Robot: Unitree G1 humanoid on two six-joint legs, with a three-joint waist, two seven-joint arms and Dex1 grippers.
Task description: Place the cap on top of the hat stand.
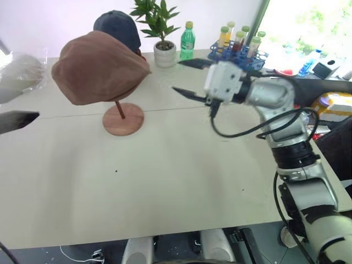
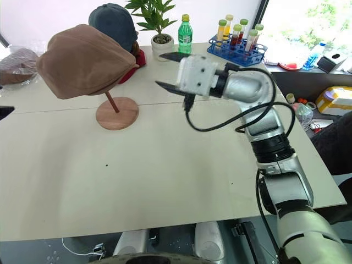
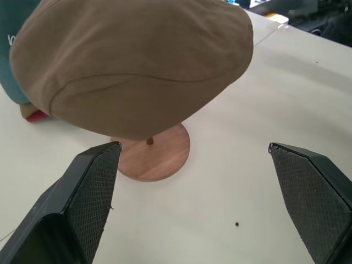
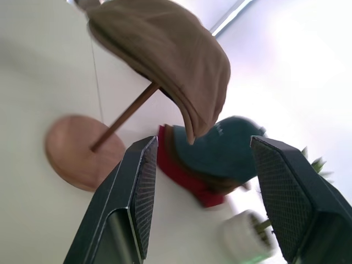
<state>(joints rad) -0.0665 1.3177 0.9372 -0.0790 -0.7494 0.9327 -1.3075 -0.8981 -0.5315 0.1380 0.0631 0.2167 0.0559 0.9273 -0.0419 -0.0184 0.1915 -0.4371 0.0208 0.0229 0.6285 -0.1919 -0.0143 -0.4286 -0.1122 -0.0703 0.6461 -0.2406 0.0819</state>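
Cap (image 1: 99,67) sits draped over top of hat stand (image 1: 123,119), hiding top disc; slanted rod and round base visible beneath. Stand on table (image 1: 165,176), well apart from both grippers. Right gripper (image 1: 190,78) hovers beside stand, toward window side, fingers spread apart, nothing between them. Left gripper (image 3: 192,181) faces stand from opposite side, jaws wide, empty. Blue denim cap (image 1: 118,27) just behind stand; potted plant (image 1: 159,33), green bottle (image 1: 187,41), tube rack (image 1: 239,47) farther behind.
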